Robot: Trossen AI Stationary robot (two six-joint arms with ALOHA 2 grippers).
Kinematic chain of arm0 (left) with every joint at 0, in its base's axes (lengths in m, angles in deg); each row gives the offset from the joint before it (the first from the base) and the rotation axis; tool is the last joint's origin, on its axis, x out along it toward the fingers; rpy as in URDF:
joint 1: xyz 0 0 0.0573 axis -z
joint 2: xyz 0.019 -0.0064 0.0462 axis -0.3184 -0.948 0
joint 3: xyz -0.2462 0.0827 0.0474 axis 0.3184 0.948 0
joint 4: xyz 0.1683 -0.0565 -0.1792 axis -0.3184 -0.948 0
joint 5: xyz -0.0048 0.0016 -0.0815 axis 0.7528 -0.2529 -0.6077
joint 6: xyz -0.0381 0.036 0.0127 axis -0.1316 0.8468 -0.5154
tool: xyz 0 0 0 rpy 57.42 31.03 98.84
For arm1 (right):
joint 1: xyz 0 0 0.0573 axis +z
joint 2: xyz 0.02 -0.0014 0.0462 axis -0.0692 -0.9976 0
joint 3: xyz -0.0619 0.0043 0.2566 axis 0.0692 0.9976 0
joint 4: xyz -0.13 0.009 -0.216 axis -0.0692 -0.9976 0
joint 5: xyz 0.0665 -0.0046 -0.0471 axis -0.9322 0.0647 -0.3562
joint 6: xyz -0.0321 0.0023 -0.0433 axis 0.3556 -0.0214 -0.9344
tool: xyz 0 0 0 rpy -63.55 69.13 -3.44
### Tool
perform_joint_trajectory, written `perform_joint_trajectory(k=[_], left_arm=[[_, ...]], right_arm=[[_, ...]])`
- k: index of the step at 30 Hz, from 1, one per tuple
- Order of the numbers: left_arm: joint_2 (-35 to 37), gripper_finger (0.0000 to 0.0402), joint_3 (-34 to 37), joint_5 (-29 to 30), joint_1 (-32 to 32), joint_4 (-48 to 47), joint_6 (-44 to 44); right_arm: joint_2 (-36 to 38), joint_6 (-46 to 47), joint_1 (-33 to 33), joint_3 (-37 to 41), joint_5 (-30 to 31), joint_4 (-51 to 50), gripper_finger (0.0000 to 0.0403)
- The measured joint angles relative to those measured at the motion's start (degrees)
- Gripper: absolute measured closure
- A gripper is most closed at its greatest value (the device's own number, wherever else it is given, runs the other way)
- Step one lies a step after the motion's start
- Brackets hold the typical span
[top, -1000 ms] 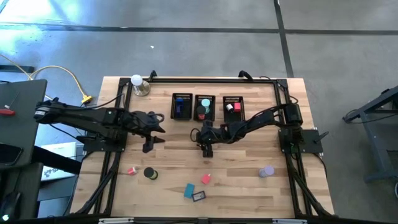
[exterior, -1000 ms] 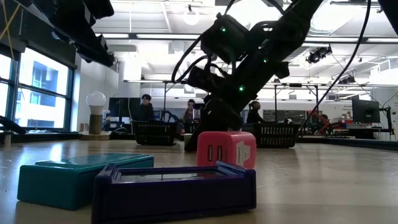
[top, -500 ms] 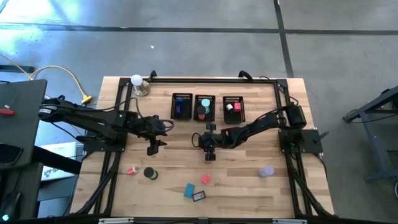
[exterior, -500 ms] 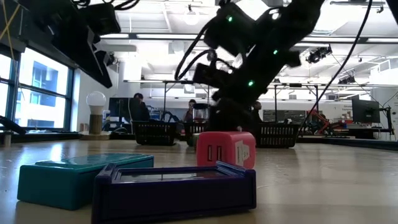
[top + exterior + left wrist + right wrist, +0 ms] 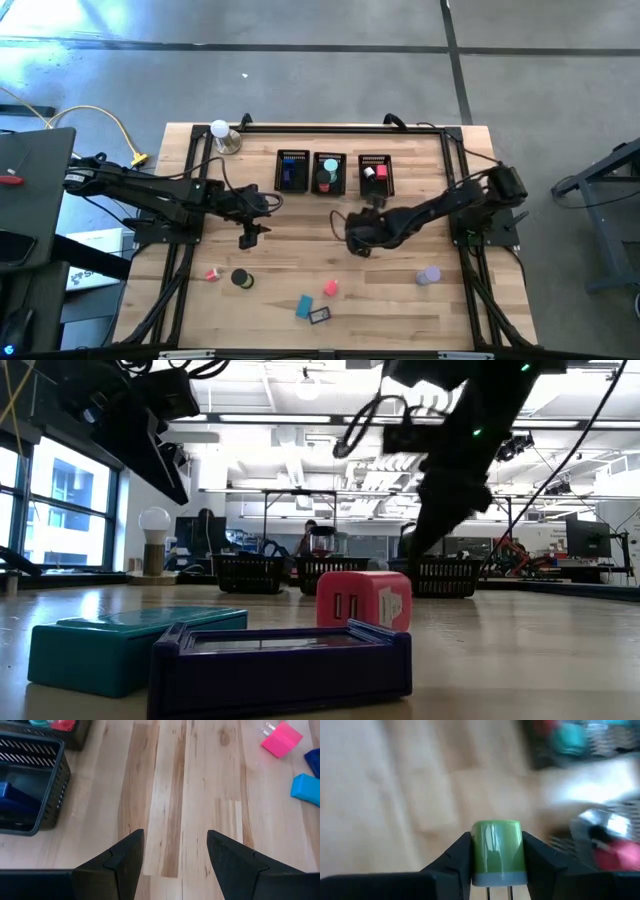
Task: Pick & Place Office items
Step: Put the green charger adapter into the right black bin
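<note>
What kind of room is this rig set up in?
Most likely an open-plan robotics lab or workshop. The low view shows exposed ceiling ducts and a person seated at a monitor behind the wooden table, and the high view shows a bare concrete floor around it.

You see a glossy green plastic plug [image 5: 496, 851], matt black fingers [image 5: 452, 862], and a pale, smooth wooden table [image 5: 200, 795].
</note>
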Motion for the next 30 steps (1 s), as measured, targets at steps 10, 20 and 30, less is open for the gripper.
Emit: perform_joint_trajectory(k=[10,20,30], left_arm=[[0.0,0.019,0.0,0.0,0.0,2.8,1.2],[0.0,0.019,0.0,0.0,0.0,2.9,0.8],[0.0,0.019,0.0,0.0,0.0,2.5,1.2]], right_arm=[[7.0,16.8,-10.0,0.0,5.0,-13.0,0.0283],[5.7,8.2,-26.3,0.6,-1.8,-2.5,0.028],[4.3,5.8,-33.3,1.1,-10.7,0.7,0.0271]])
